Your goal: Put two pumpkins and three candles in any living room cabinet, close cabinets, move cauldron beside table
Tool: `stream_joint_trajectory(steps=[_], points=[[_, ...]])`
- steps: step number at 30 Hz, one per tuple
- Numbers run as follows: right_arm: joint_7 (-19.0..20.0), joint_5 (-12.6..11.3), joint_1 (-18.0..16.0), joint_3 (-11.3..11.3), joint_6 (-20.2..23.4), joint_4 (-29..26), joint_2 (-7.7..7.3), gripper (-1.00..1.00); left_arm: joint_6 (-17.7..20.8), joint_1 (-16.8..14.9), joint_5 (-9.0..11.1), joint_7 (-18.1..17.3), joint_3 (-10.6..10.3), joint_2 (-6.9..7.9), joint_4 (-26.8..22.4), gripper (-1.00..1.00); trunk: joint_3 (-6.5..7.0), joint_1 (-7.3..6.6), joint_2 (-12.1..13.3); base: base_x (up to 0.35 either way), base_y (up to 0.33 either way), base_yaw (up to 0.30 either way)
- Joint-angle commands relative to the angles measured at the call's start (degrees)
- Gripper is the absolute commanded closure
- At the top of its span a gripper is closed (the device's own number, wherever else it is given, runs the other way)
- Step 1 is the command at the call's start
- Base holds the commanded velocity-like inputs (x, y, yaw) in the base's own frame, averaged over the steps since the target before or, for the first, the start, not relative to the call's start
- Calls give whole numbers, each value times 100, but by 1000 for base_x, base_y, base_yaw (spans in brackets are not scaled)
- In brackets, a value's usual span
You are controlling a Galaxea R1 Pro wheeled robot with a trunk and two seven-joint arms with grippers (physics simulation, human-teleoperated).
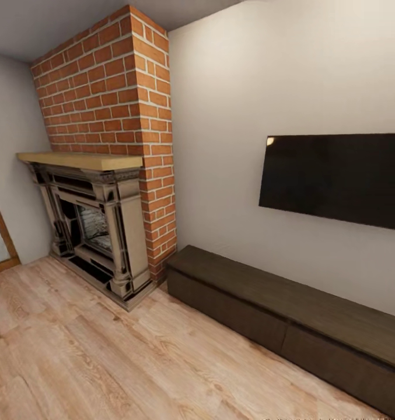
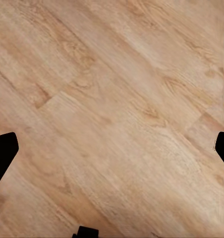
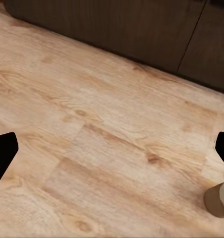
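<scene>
Floor (image 1: 104, 356) in front is bare planks, wide open up to the walls. Cabinet (image 1: 290, 318) runs low along the wall under the TV (image 1: 337, 178); drawer fronts flush and shut, top bare, free air btwn top and TV. Fireplace (image 1: 98, 227) juts out at cabinet's left end, mantel overhanging. Both grippers hang over bare floor w/ fingers spread wide; a cream cylinder (image 3: 218, 198) sits by the right one.
</scene>
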Motion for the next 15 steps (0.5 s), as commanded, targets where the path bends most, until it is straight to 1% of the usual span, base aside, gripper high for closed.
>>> stream_joint_trajectory(steps=[1, 5, 15], points=[[-22, 7, -5, 3, -15, 6, 2, -100, -16, -2, 38, -7, -4, 1, 1, -100, -1, 0, -5, 3, 38, -247], [-22, 7, -5, 4, -15, 5, 2, -100, -17, -2, 40, -16, 0, 1, 1, -100, 22, 0, -5, 1, 146, -247], [-22, 7, -10, -2, -15, 5, 2, -100, -14, -2, 44, -22, 3, 1, 1, -100, 81, 0, -5, 0, 275, -247]])
